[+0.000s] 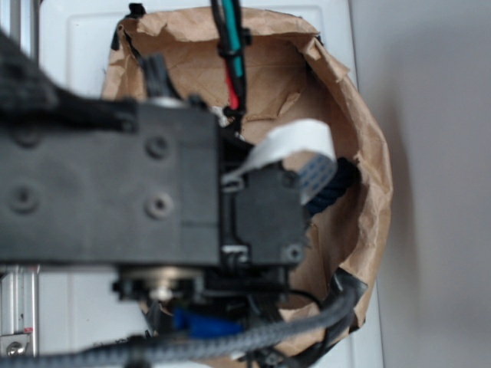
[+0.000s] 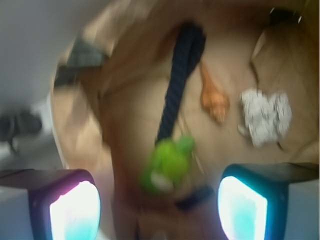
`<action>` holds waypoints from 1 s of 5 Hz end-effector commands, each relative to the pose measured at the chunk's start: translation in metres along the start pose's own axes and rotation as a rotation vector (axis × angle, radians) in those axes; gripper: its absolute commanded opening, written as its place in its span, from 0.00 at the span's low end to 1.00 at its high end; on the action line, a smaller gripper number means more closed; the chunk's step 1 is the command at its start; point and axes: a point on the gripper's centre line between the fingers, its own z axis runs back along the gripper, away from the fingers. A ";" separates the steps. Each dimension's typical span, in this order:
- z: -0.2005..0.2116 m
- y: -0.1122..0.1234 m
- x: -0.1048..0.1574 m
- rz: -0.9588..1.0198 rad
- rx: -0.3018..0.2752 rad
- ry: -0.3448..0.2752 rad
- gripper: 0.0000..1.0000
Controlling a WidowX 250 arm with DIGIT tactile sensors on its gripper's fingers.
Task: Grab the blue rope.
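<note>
Progress: I judge the grab as not yet made; nothing sits between my fingers, and the reach down into the paper bag (image 2: 125, 125) is left to do.
Claw: my gripper (image 2: 159, 200) is spread wide, its two lit pads at the bottom corners of the wrist view with a clear gap between them and nothing pinched.
Rope position: the blue rope (image 2: 177, 80) lies on the bag floor, running from the far wall towards me, its near end touching the green plush toy (image 2: 167, 162).
Rope look: dark navy, thick, twisted strands, nearly straight, longer than the toy.
Neighbours: an orange item (image 2: 214, 97) just beside it, a crumpled white wad (image 2: 264, 117) further off.
Exterior view: the arm hides most of the bag; only a dark bit of rope shows.
</note>
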 end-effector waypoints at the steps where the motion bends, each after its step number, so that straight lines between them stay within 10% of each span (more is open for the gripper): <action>1: 0.015 0.003 0.012 -0.001 -0.013 -0.045 1.00; 5: -0.019 0.031 0.000 -0.031 -0.034 -0.091 1.00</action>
